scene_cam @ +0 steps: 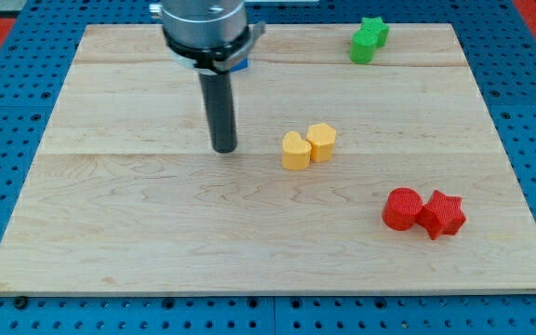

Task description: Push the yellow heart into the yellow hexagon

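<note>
Camera view: pale wooden board (pixel 156 242) on blue pegboard | no claw, only my tip (pixel 224 149), left of centre, well apart from the blocks | yellow heart (pixel 295 151) at centre, apparently touching yellow hexagon (pixel 321 141): task looks done | smooth plastic red cylinder (pixel 402 207), red star (pixel 442 214) lower right; green star (pixel 368 39) top right

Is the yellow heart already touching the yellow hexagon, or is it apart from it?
Touching: the yellow heart sits against the yellow hexagon with no visible gap. My tip stands apart, toward the view's left.
</note>
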Robot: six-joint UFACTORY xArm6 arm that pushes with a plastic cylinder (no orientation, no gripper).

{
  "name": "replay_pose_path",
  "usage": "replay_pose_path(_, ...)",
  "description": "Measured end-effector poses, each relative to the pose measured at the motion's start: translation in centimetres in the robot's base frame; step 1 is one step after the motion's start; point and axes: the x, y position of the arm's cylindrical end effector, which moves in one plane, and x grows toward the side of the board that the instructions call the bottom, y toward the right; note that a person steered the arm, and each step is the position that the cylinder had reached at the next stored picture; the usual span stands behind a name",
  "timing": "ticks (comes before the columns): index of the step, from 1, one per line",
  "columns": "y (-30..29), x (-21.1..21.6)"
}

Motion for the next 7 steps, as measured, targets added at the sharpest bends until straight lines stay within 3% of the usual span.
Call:
replay_pose_path(1, 3.2, 2.6)
replay_pose_path(4, 14.0, 1.0)
replay_pose_path(5, 10.8, 1.7)
replay_pose_path(6, 2.9, 2.0)
replay_pose_path(7, 3.6, 1.7)
